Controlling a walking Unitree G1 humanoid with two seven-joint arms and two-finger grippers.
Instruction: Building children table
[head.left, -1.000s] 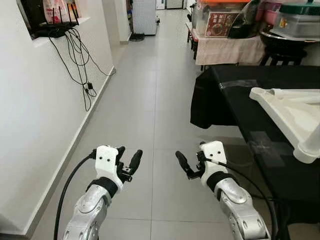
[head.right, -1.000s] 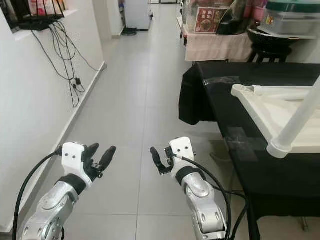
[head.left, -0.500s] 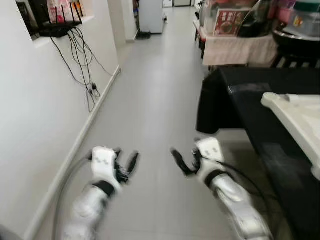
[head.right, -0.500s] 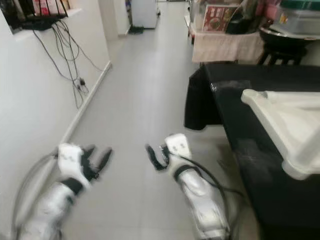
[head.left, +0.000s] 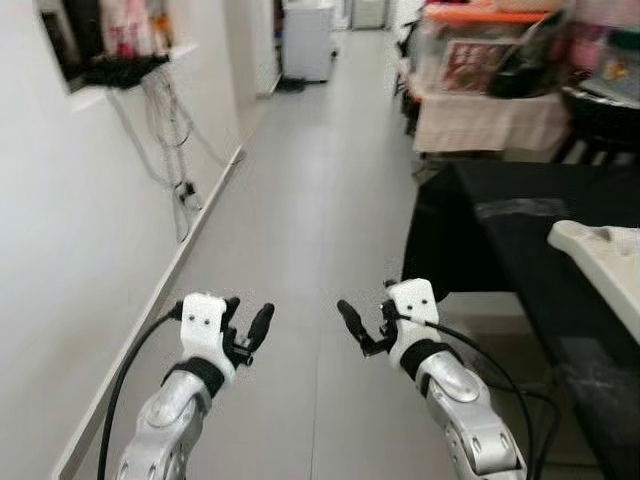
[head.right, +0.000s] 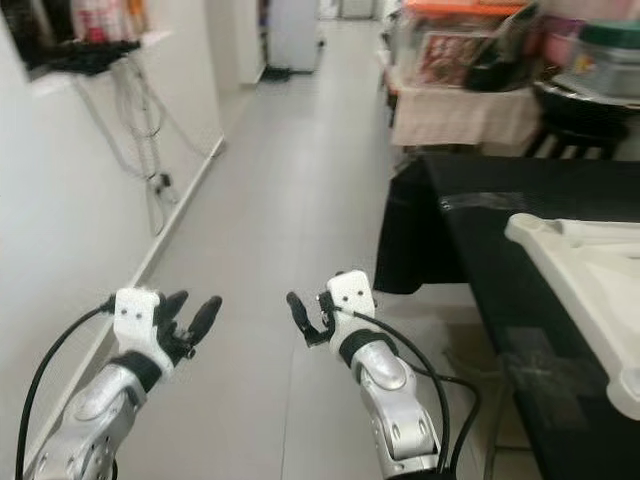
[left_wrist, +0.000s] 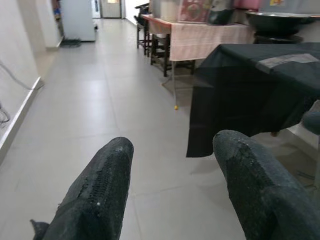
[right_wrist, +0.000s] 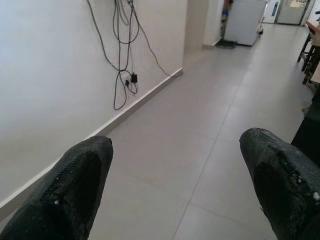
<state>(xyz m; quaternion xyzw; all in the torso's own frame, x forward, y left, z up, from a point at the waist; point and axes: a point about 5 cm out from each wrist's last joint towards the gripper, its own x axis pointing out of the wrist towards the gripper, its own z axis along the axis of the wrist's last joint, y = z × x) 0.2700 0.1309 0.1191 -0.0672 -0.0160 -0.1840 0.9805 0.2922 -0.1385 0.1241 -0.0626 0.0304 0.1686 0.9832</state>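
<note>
Both grippers empty in the corridor, the table part off to the robot's right.

Head views: the left gripper and right gripper hang over the grey tiled floor, fingers spread, grasping nothing. The white plastic children's table top lies on the black-draped table, near the right arm but apart from it. To do this step well, I judge the robot should turn right and square up to that piece before reaching. The part is cut off by the frame edge and blurred. Left wrist view: parted black fingers face the black cloth. Right wrist view: wide-apart fingers face the white wall with dangling cables.
</note>
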